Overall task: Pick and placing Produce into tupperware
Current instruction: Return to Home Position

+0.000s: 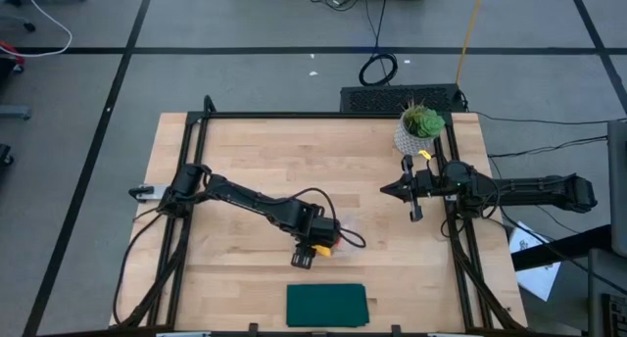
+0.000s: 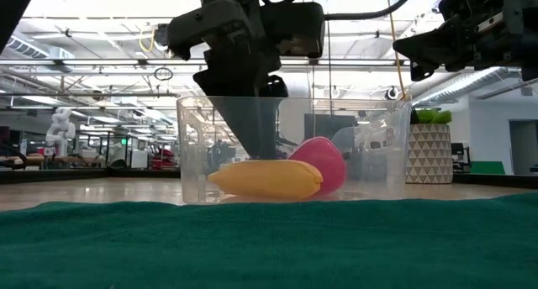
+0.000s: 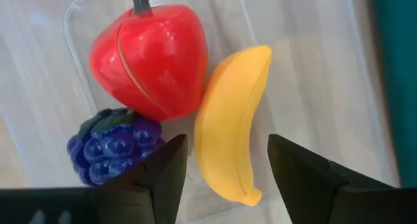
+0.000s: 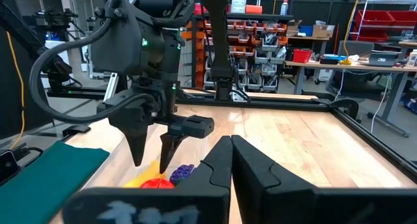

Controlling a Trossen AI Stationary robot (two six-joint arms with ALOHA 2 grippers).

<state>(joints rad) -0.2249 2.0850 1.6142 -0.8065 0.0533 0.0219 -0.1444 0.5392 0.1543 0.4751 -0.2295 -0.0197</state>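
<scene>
Desk (image 1: 255,161), light wood. All positions are given relative to the small clear shallow plastic container with rounded corners (image 2: 370,146).

**Container contents:** all three toy pieces lie inside.
- Red strawberry-like piece with a dark stem (image 3: 150,61): against one end of the container.
- Purple grape-like cluster (image 3: 114,146): touching the red piece, inside the same long wall.
- Yellow curved banana (image 3: 231,120): lying lengthwise and touching the red piece on its other side. In the low view it lies flat on the container floor in front of the red piece.

**Left pincer** (image 3: 226,142): directly above the container and pointing down into it.
- The fingers (image 3: 163,178) are partly open and grip nothing.
- In the left wrist view the fingers straddle the banana's near end.
- In the low view one finger is visible through the clear wall, reaching below the rim.
- Contact with the fruit: cannot tell.

**Right pincer** (image 4: 230,146): well apart from the container and raised above the desk.
- It is nearer the green potted plant in its white patterned pot (image 1: 421,123), which stands at a desk corner well apart from the container.
- The fingers are pressed together and hold nothing.
- This arm is idle.

**Flat dark green cloth rectangle** (image 1: 326,305): lies near the container, between it and the desk edge. It fills the low view's foreground in front of the container.
</scene>
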